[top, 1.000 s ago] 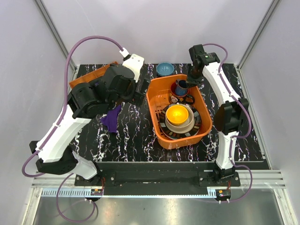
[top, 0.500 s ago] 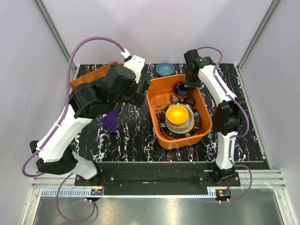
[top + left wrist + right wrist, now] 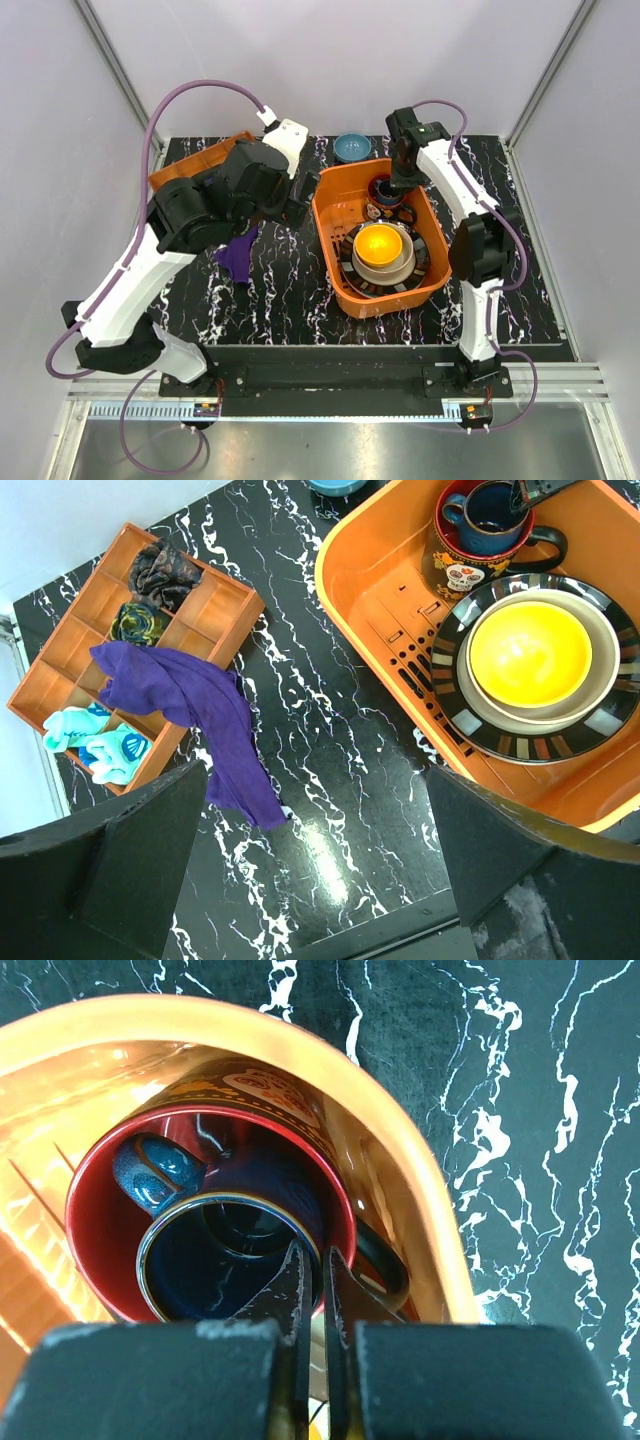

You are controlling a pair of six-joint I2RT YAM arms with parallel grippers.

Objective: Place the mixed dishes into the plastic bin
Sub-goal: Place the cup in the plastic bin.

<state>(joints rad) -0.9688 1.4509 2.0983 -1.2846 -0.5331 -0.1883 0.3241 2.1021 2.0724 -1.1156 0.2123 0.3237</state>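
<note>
**Seating the Blue Cup in the Red Mug**

The right gripper (image 3: 312,1265) is pinching the rim of the blue cup (image 3: 215,1260). One finger is reaching inside the cup wall and one outside, pressed almost together on the thin edge. The cup is sitting inside the red mug (image 3: 110,1230), which is standing upright at the far end of the bin (image 3: 200,1015), close against its wall. A rim grip is probably serving here because the mug leaves no room to grasp around the cup's body (the cup's handle is pointing away from the fingers). Whether the cup is bearing fully on the mug's floor cannot be told.

In the near half of the bin, the yellow bowl (image 3: 530,650) is resting in the beige bowl (image 3: 600,640) on the striped plate (image 3: 480,735). Nesting is evidently saving floor space.

The left gripper (image 3: 315,820) is hovering with its fingers spread wide, holding nothing, above the table (image 3: 330,730) left of the bin and well apart from the right arm. One blue bowl (image 3: 352,148) is standing outside, just beyond the bin's far edge, so it appears to be the only dish waiting to go in.
</note>
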